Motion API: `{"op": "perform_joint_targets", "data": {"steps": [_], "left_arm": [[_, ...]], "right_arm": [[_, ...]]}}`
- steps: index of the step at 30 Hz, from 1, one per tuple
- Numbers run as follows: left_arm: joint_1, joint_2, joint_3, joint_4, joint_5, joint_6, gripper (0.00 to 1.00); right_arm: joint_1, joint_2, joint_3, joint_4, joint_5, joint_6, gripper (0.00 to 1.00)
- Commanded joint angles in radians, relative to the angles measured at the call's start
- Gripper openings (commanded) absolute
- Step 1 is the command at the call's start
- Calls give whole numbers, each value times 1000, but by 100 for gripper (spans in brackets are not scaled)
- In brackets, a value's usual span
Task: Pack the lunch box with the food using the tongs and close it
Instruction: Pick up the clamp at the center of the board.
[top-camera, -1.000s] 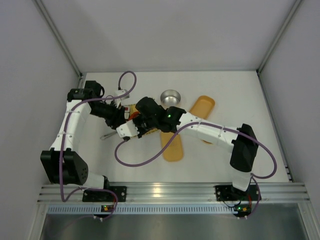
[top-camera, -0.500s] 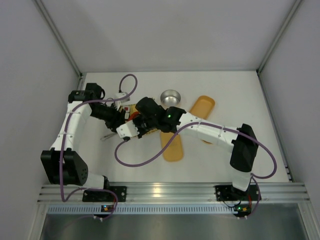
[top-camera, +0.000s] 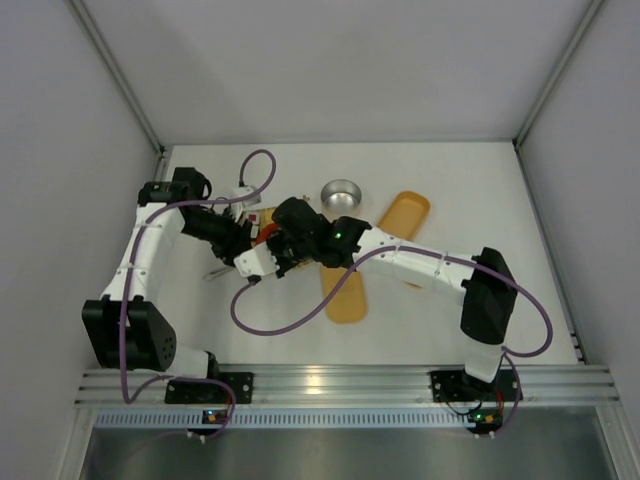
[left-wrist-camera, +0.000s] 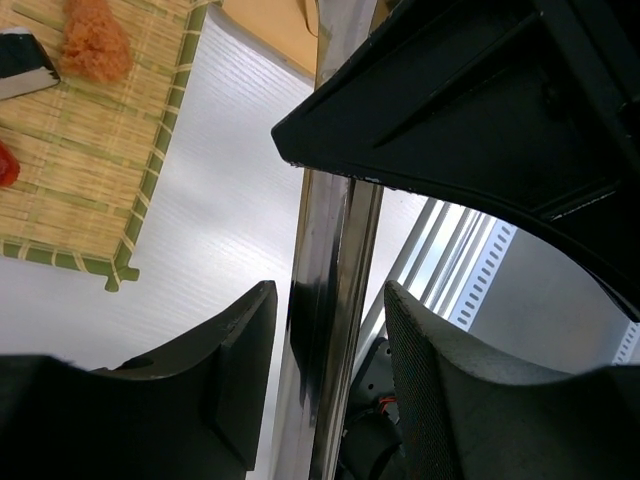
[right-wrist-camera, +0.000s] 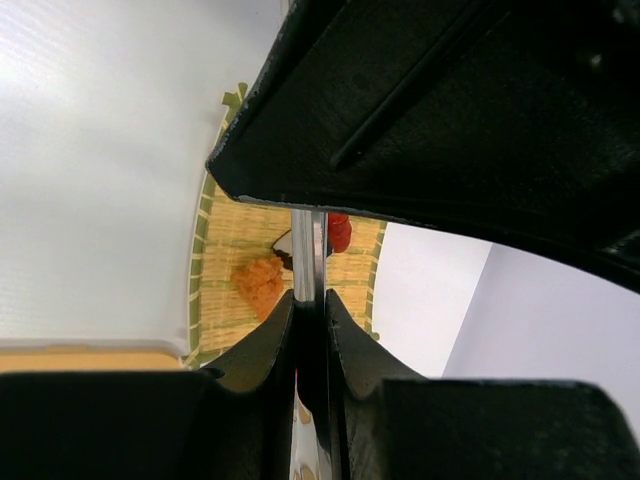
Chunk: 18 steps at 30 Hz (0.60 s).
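The silver tongs (left-wrist-camera: 330, 260) run lengthwise between my left gripper's (left-wrist-camera: 329, 292) jaws with a gap on each side, so that gripper is open around them. My right gripper (right-wrist-camera: 309, 300) is shut on the tongs (right-wrist-camera: 308, 255), which point toward the woven mat (right-wrist-camera: 225, 250). On the mat lies the food: an orange piece (right-wrist-camera: 260, 283), a red piece (right-wrist-camera: 339, 232) and a black-and-white piece (right-wrist-camera: 284, 246). From above, both grippers meet over the mat (top-camera: 264, 218), and one tong end (top-camera: 214, 273) sticks out at the left. The open lunch box (top-camera: 346, 293) lies right of them, its lid (top-camera: 405, 214) farther back right.
A round steel bowl (top-camera: 341, 194) stands behind the right arm's wrist. The right forearm (top-camera: 420, 262) crosses above the lunch box. The enclosure's walls rise on the left, right and far sides of the table (top-camera: 470, 190).
My left gripper's jaws have widened off the tongs and the left wrist has shifted slightly right and toward the front. The right gripper keeps its grip and has barely moved.
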Motion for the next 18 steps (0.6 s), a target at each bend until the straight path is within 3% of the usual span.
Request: {"op": "perform_joint_targets", "data": {"steps": [1, 8, 18], "left_arm": [[-12, -31, -23, 9, 8, 11, 52], [-27, -60, -63, 51, -26, -3, 51], [-36, -67, -75, 86, -29, -29, 33]], "right_arm": [[10, -21, 58, -10, -7, 18, 0], [10, -10, 84, -25, -13, 32, 0], [10, -2, 101, -47, -13, 43, 2]]}}
